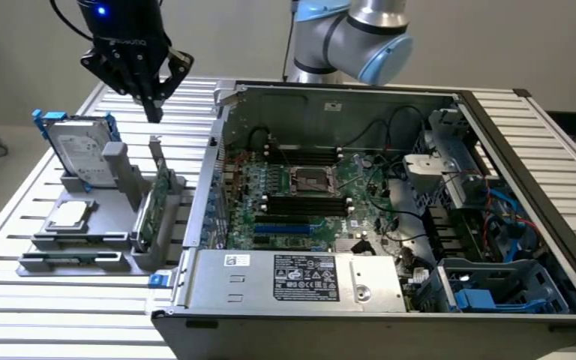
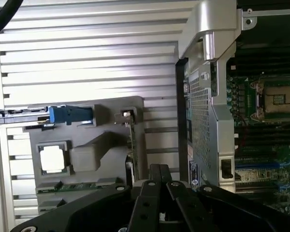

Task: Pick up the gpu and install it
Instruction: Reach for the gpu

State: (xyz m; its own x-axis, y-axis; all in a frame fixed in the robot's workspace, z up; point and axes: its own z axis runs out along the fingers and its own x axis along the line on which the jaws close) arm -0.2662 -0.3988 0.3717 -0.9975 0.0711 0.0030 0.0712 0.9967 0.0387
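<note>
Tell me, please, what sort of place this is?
Probably a robotics lab bench for computer assembly: an open computer case lies on a slatted metal table, a grey fixture beside it holds the gpu and a hard drive, and a robot arm has its gripper above the fixture.

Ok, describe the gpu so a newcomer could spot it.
Beside the open computer case, on the exterior view's left, sits a grey holder. The gpu is the thin green card standing on edge nearest the case, unlike the blue-framed hard drive and the flat square chip.
</note>
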